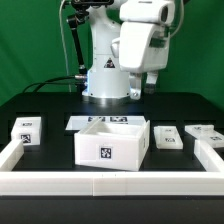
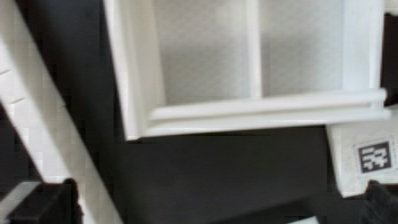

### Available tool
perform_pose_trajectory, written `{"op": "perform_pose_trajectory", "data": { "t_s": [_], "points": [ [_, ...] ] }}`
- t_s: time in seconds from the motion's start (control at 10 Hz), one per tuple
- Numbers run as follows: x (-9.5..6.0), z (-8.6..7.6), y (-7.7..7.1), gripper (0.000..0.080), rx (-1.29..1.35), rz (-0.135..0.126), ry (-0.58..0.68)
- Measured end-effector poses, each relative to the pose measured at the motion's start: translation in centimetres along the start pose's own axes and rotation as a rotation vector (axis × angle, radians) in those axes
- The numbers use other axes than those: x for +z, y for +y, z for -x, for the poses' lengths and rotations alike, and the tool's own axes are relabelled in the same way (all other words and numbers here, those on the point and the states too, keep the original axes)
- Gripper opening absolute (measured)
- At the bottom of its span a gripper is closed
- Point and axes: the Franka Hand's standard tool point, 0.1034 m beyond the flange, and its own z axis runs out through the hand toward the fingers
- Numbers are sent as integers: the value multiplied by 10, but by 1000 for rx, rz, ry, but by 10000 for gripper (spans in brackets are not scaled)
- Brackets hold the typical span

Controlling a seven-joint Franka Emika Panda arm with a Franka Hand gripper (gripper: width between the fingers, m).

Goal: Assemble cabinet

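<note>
- The fingers (image 2: 36, 205) show as two dark shapes in the bottom corners of the wrist view. They stand wide apart. In the exterior view they are light and plain to see under the arm's white wrist.
- Nothing can be seen between the fingers, and they touch none of the white parts.
- The arm (image 1: 140, 40) is folded high over its base (image 1: 105, 82) at the back of the black tabletop (image 1: 50, 108), well apart from the parts in front.
- The cabinet (image 1: 112, 142) sits near the middle of the tabletop with its open side up. One black-and-white tag faces the exterior camera on its front wall.
- In the wrist view the cabinet (image 2: 267, 110) is seen from above. It has a white rim with a stepped lip, and an inner wall splits the hollow into two compartments.
- The marker board (image 1: 105, 121) lies flat just behind the cabinet.
- One small tagged block (image 1: 27, 130) lies toward the exterior view's left, apart from the cabinet.
- A second block (image 1: 168, 138) lies just beside the cabinet on the exterior view's right, and a third block (image 1: 205, 132) lies farther out on that side.
- The wrist view shows a tagged block (image 2: 370, 160) close to one corner of the cabinet. Whether the two touch cannot be told.
- Low white border rails (image 1: 100, 184) run along the front and both sides of the tabletop. One rail (image 2: 36, 110) crosses the wrist view on a slant, near the cabinet but apart from it.
</note>
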Motion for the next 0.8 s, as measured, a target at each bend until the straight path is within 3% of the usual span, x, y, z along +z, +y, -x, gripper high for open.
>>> {"op": "perform_pose_trajectory", "data": {
  "t_s": [0.1, 0.6, 0.8],
  "points": [
    [9, 7, -10, 798, 6, -21, -2],
    [9, 7, -10, 798, -4, -19, 0],
    [25, 15, -39, 798, -14, -40, 6]
  ]
}}
